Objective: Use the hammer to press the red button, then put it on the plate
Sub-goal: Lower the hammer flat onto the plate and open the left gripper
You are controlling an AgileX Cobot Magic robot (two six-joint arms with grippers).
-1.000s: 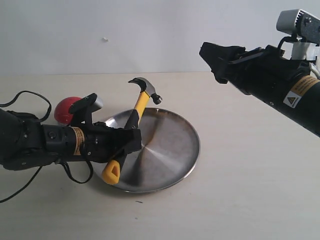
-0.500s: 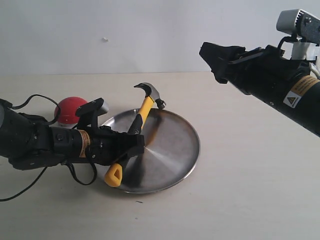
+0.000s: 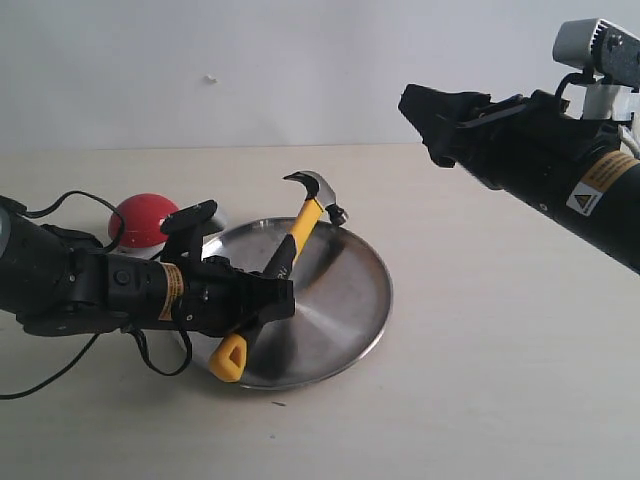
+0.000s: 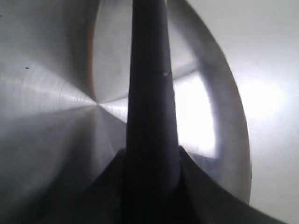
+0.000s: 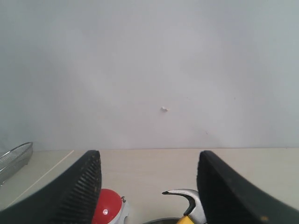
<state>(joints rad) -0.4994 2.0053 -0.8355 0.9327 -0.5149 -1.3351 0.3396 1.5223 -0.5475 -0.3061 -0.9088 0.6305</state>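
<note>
Pale tabletop (image 3: 480, 400): left hand (image 3: 275, 296) clamped on the claw hammer (image 3: 298, 232), which slants over the steel plate (image 3: 340, 290) with its head raised above the far rim. Right hand (image 3: 420, 120) apart, empty. Released this steep, the hammer could topple off the rim.

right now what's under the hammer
The plate lies under the hammer, which the left gripper holds tilted over it. Its fingers cover the mid handle; whether the butt end touches the plate can't be told.

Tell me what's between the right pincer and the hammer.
Nothing. In the exterior view, only open air and bare table separate the raised right pincer from the hammer.
</note>
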